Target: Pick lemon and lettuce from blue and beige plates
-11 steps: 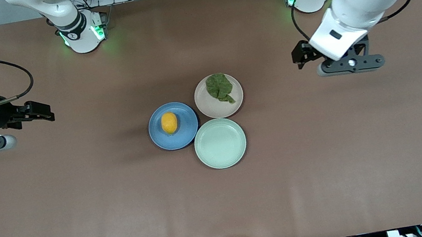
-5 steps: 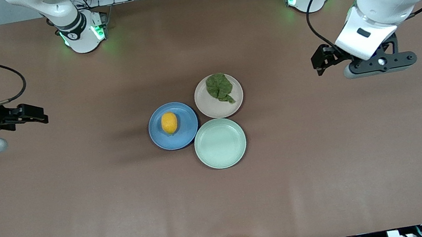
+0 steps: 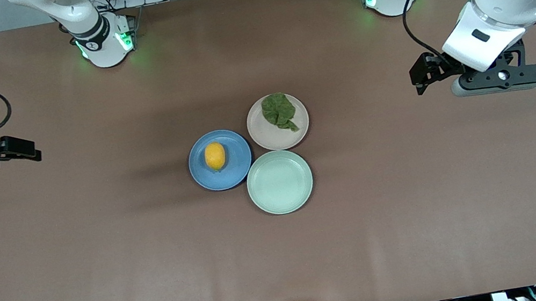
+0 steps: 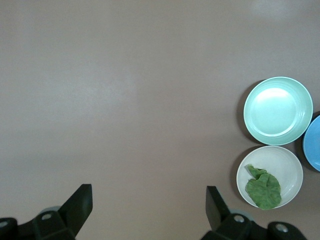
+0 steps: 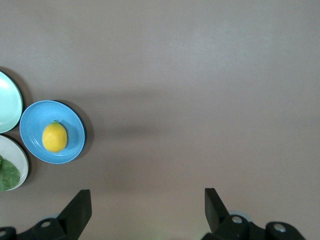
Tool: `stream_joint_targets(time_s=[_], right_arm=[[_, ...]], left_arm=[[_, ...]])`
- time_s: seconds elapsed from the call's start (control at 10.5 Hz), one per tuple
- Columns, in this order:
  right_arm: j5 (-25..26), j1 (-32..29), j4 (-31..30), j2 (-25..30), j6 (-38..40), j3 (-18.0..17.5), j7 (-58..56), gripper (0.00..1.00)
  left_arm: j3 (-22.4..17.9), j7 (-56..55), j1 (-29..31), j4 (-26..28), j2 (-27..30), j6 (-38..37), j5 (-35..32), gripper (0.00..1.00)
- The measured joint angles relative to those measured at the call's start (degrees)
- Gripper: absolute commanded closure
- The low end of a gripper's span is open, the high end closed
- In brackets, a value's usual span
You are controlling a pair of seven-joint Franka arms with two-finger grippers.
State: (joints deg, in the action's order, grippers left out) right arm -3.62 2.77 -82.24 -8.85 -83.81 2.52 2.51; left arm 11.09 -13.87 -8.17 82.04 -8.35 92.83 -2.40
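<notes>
The lemon (image 3: 215, 156) lies on the blue plate (image 3: 236, 171) at the table's middle; both show in the right wrist view, lemon (image 5: 54, 137) and plate (image 5: 35, 125). The lettuce (image 3: 279, 111) lies on the beige plate (image 3: 272, 141), beside the blue one; in the left wrist view the lettuce (image 4: 263, 187) sits on its plate (image 4: 287, 162). My left gripper (image 3: 421, 75) is open and empty over bare table toward the left arm's end (image 4: 148, 202). My right gripper (image 3: 17, 149) is open and empty over bare table toward the right arm's end (image 5: 148, 206).
An empty mint-green plate (image 3: 280, 181) touches both other plates, nearer to the front camera; it shows in the left wrist view (image 4: 277, 110). The brown table (image 3: 418, 201) is bare around the three plates. The arm bases stand along the table's top edge.
Both arms have drawn away from the plates toward their own ends of the table. The lemon, lettuce and plates have not moved.
</notes>
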Motion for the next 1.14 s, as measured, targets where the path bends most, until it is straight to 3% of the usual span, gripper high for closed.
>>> stream_joint_targets(time_s=[1.14], right_arm=[[1.62,-3.3,2.32,1.24,7.4,0.2,-2.03,0.0]], left_arm=[[-0.58,0.27,-0.01,-0.04,0.57,-0.34,0.25,0.0]])
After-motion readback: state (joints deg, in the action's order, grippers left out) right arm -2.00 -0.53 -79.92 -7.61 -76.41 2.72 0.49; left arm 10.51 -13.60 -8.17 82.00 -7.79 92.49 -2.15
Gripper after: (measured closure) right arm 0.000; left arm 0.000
